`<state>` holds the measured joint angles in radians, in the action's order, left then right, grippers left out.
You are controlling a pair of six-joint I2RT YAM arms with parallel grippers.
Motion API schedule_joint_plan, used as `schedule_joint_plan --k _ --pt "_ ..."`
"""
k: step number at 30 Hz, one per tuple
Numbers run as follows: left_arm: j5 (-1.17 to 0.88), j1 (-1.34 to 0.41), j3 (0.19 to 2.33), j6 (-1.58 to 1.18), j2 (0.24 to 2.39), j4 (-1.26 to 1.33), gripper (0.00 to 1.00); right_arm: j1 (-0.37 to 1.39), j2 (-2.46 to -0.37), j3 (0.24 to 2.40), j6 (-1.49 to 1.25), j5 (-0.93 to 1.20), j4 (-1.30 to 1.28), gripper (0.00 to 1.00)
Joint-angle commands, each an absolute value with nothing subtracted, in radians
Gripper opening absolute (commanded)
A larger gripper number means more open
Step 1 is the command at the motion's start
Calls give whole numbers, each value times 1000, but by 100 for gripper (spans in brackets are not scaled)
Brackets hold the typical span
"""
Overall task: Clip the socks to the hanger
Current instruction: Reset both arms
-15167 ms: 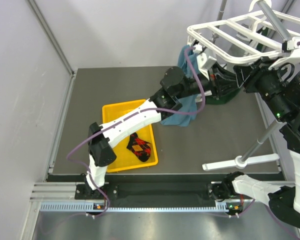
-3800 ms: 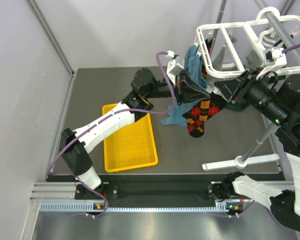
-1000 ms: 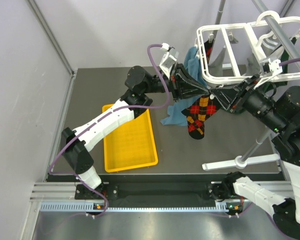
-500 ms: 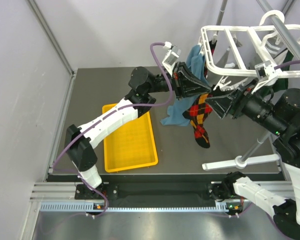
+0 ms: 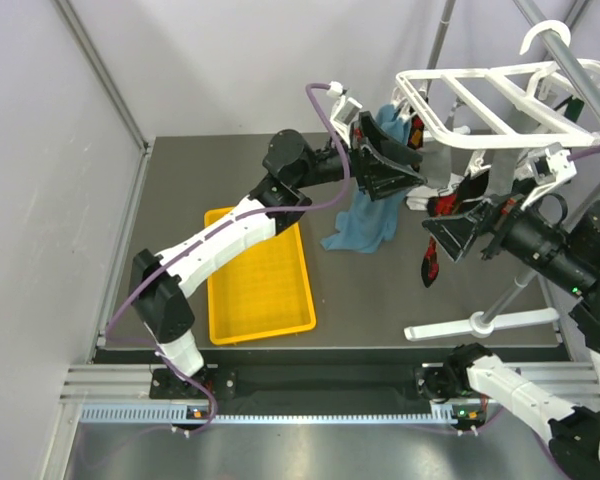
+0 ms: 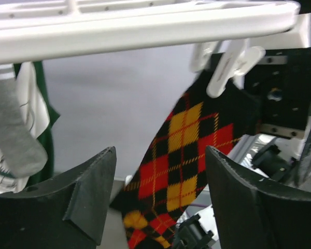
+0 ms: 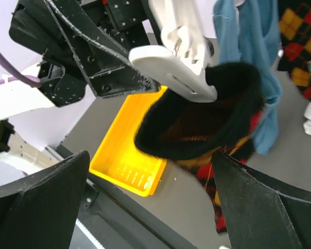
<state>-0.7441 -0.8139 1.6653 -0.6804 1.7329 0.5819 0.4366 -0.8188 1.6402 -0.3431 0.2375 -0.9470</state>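
Note:
The white hanger (image 5: 500, 88) hangs at the upper right. One of its white clips (image 6: 225, 67) grips the black cuff (image 7: 207, 114) of a red, black and yellow argyle sock (image 6: 192, 150), which dangles free (image 5: 431, 262). A second argyle sock (image 7: 300, 36) and a grey sock (image 6: 13, 135) also hang from the frame. My left gripper (image 5: 412, 170) is open just left of the clipped sock, its fingers (image 6: 93, 192) wide apart. My right gripper (image 5: 448, 228) is open just right of it and below the cuff, touching nothing.
A yellow tray (image 5: 260, 275) lies on the dark table under the left arm. A blue cloth (image 5: 365, 215) hangs from the frame's left end. The stand's grey pole and white foot (image 5: 480, 322) are at the right front.
Both grippers have opened and let go of the argyle sock, which now hangs straight down from the clip. The right gripper has drawn back to the right and the hanger has swung.

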Motion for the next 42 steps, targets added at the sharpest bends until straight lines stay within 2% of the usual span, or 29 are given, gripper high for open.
schedule_joint_plan --k 1,6,10,13,22,28,32,38,42 --pt "-638 -816 1602 -598 1626 511 76 440 -798 1690 -293 187 -1046 100" --pt "-555 -815 1503 -554 1526 396 79 442 -782 1692 -244 112 -1163 100" --pt "-459 -815 1375 -529 1408 322 79 440 -755 1614 -212 184 -1184 100" --pt "-404 -815 1250 -531 1329 279 79 442 -723 1497 -221 271 -1149 100" --pt "-264 -815 947 -546 1112 123 79 443 -641 1212 -314 356 -990 100" --pt "-193 -813 855 -574 1032 84 79 456 -629 1083 -351 350 -901 100" --pt "-150 -813 779 -607 1008 86 79 532 -638 957 -416 331 -786 100" --pt "-115 -815 703 -646 973 101 78 748 -661 809 -512 143 -602 100" --pt "-86 -813 657 -664 930 94 78 822 -707 753 -538 63 -464 100"
